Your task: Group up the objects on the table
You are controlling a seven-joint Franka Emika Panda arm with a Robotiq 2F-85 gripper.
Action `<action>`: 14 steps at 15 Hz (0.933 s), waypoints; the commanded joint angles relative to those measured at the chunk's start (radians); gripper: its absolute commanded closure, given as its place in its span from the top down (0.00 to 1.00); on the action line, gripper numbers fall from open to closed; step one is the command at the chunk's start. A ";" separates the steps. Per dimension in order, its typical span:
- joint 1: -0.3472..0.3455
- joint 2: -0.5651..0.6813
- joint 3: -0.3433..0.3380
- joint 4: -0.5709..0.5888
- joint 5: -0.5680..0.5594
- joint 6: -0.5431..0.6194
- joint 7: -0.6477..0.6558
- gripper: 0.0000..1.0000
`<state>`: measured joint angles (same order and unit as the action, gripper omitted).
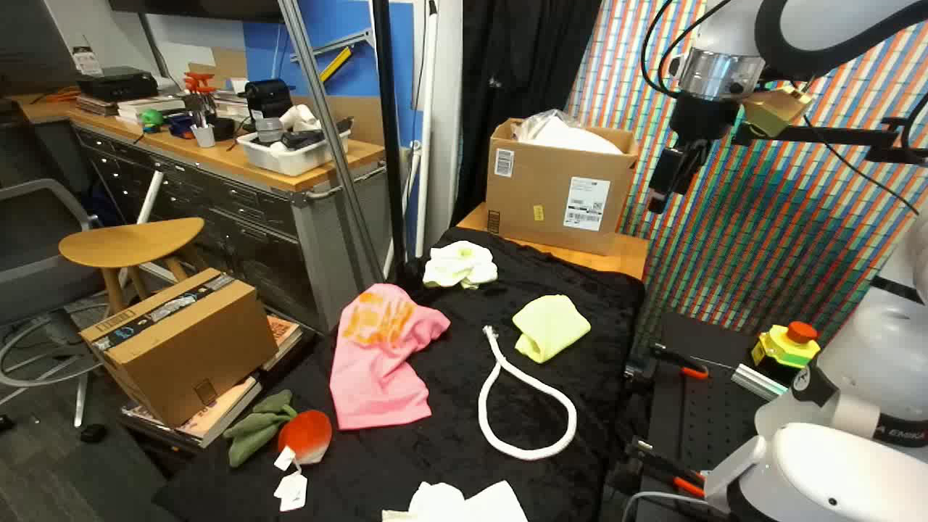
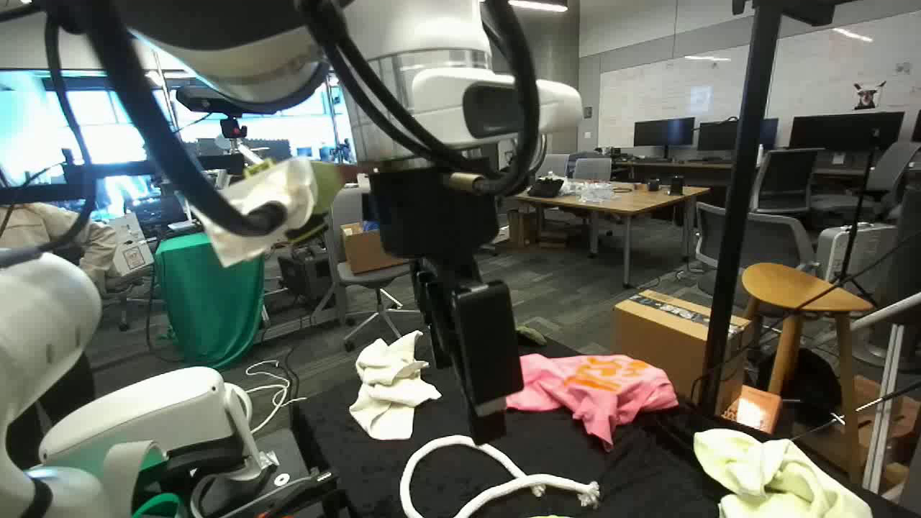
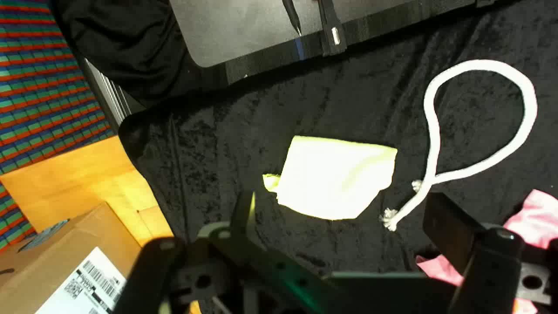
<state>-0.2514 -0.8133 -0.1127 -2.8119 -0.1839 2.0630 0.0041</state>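
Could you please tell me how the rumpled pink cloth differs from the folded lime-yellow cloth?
The rumpled pink cloth looks larger than the folded lime-yellow cloth. The pink cloth bears orange markings, whereas none show on the yellow cloth. The pink cloth spreads loosely; the yellow cloth is compact. Both lie on the black-covered table.

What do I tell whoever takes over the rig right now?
Claw: open, empty, raised clear of the table.
Things: white rope between pink cloth and yellow cloth; white cloth beyond the rope's loop; pale yellow cloth near white-labelled box; red tagged item and green item near the pink cloth.
Done: no group formed; cloths and rope lie apart.
Left: gather everything; yellow cloth perhaps first.
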 commanded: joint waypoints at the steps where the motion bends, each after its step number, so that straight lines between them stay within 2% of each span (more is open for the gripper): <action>1: 0.006 0.001 -0.005 -0.004 -0.004 -0.007 0.003 1.00; 9: 0.006 0.015 -0.005 -0.011 -0.004 -0.008 0.003 1.00; 14: 0.025 0.183 -0.001 0.133 0.004 0.017 0.012 1.00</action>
<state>-0.2448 -0.7516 -0.1123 -2.7719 -0.1839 2.0608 0.0042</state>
